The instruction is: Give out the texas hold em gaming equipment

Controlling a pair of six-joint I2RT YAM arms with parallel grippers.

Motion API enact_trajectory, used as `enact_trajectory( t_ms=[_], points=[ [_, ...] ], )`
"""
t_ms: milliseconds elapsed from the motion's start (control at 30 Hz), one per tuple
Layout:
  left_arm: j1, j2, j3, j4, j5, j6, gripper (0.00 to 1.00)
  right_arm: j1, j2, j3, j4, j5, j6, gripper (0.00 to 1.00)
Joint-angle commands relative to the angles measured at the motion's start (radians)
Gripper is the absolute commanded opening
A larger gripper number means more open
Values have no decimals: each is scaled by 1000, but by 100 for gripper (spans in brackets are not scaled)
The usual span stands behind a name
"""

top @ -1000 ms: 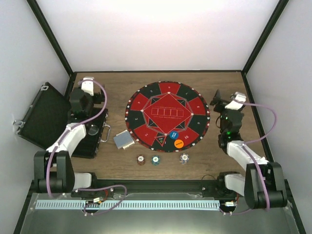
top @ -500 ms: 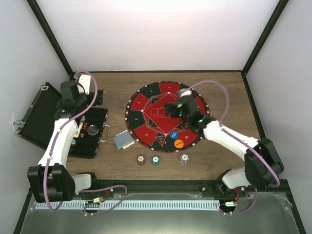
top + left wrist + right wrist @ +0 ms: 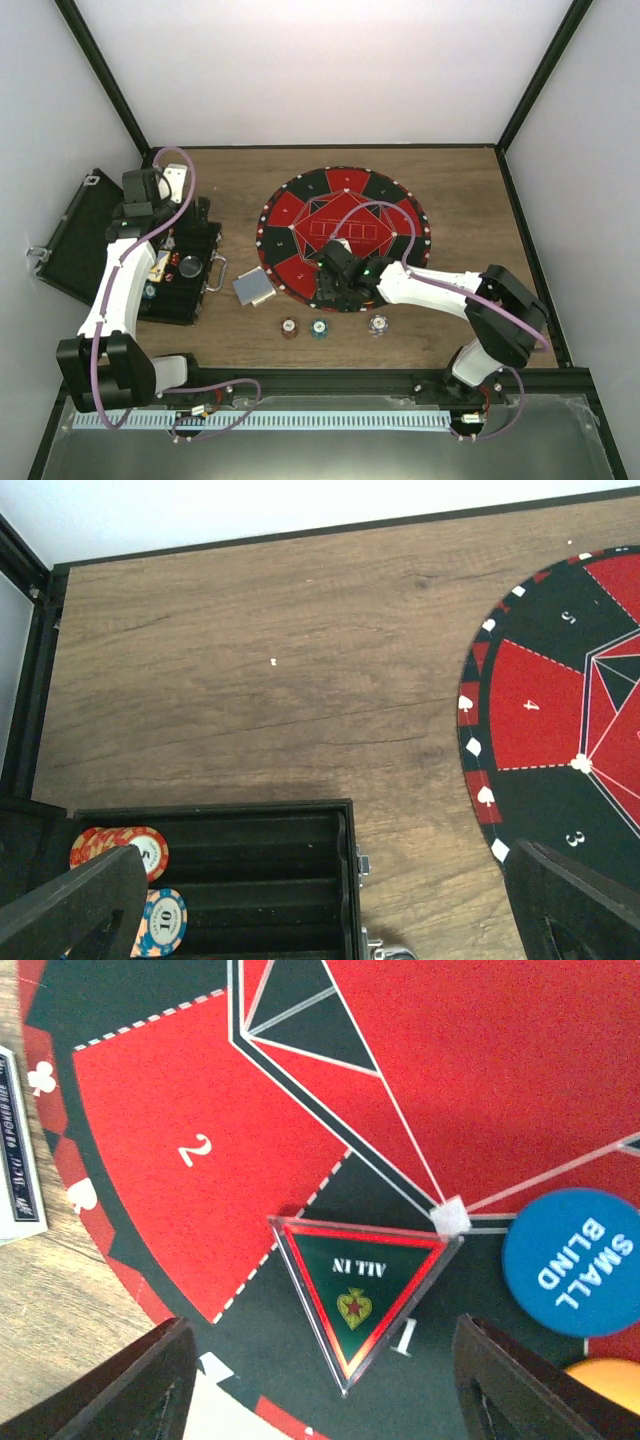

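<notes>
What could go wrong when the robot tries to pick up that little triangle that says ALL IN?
The ALL IN triangle lies flat on the round mat, so the right gripper, jaws open either side of it, might slide over it or just push it. The blue SMALL BLIND disc sits close beside it, with an orange disc just past that, so one jaw could bump them out of place.
</notes>
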Motion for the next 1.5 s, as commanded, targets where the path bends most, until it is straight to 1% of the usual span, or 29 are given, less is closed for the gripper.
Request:
enact_trajectory(
  t_ms=[0,167,300,567,700,867,1033,1200,1333,1467],
  points=[
    [5,-19,20,-43,16,18,100,8,9,-16,-40,-44,73,69],
    [5,-23,14,-52,32,18,100,8,9,-39,-33,-78,79,63],
    [5,-25,20,-56,44,17,100,9,36,-39,-29,-92,75,62],
    [6,-19,37,-66,61,7,100,10,101,-11,-26,-83,55,54],
    [7,-16,46,-70,63,4,100,10,137,12,-28,-76,42,49],
    [6,-16,55,-80,68,-1,100,10,167,44,-22,-53,25,40],
    [6,-13,55,-88,70,-6,100,10,224,108,-28,-20,-21,32],
    [6,-9,61,-104,70,-12,100,9,297,201,-28,27,-98,31],
    [6,-12,58,-112,71,-18,100,0,387,305,-37,59,-176,31],
    [6,-16,51,-126,70,-17,100,-26,469,407,-27,34,-244,31]
  ],
)
